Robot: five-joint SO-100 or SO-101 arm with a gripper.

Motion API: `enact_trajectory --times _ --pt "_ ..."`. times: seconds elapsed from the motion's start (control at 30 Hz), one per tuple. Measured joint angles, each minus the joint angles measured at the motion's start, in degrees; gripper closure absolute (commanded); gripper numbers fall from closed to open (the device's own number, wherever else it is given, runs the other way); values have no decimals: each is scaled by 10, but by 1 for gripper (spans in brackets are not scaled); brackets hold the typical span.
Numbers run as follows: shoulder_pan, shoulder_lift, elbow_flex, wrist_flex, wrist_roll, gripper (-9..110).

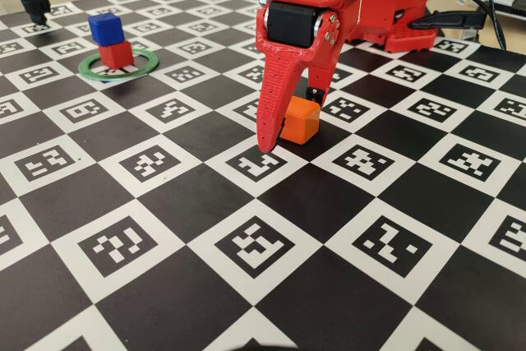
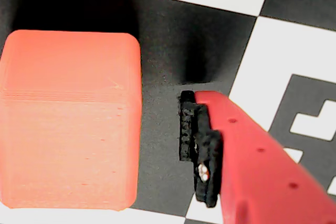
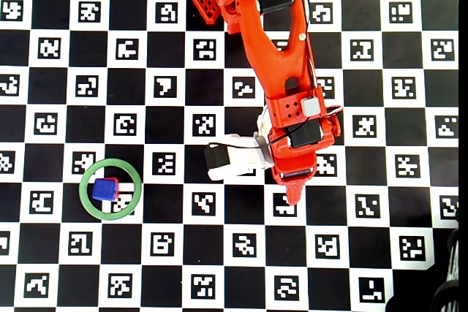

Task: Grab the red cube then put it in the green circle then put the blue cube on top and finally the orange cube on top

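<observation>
Fig.: pincer (image 1: 288, 133) spread wide astride orange cube (image 1: 300, 120), pre-grasp; blue cube (image 1: 106, 28) sits atop red cube (image 1: 116, 54) w/in green circle (image 1: 90, 67).

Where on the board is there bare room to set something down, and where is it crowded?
Free: the near checkerboard rows in front of the gripper and the stretch between it and the green circle. Crowded: the ring, holding the blue cube stacked on the red cube, and around the orange cube between the open fingers.
</observation>
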Motion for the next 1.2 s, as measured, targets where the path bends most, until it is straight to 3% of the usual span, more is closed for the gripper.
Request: enact_trajectory --times 0.27,0.53,0.93,1.2 --pt "0 -4 0 0 -3 61" --pt "0 -4 0 -12 -9 93" --pt "0 -4 0 -4 -15 96" --pt "-5 -4 -88 131 5 96"
